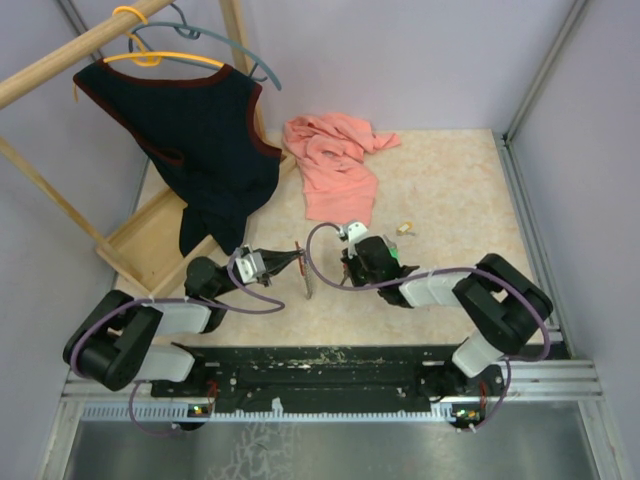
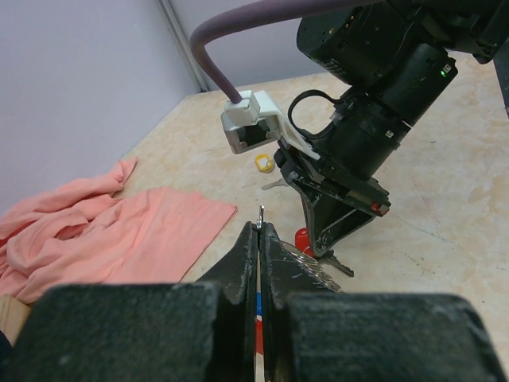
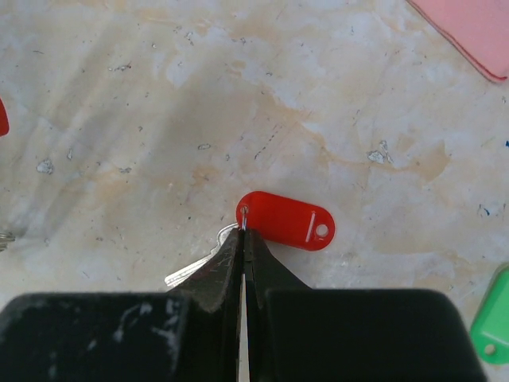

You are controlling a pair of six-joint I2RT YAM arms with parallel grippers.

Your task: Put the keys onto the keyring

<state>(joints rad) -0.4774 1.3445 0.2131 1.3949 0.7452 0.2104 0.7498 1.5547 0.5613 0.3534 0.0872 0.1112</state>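
Observation:
My left gripper is shut on the keyring, held on edge well above the table. Only a thin metal tip and a strip of red and blue show between its fingers. My right gripper points down at the table, shut just over the red key, whose silver blade lies flat. A green key lies to its right. A pale yellow key lies farther back.
A pink cloth lies at the back of the table. A dark vest hangs on a hanger from a wooden rack at the left. Walls and metal rails bound the table.

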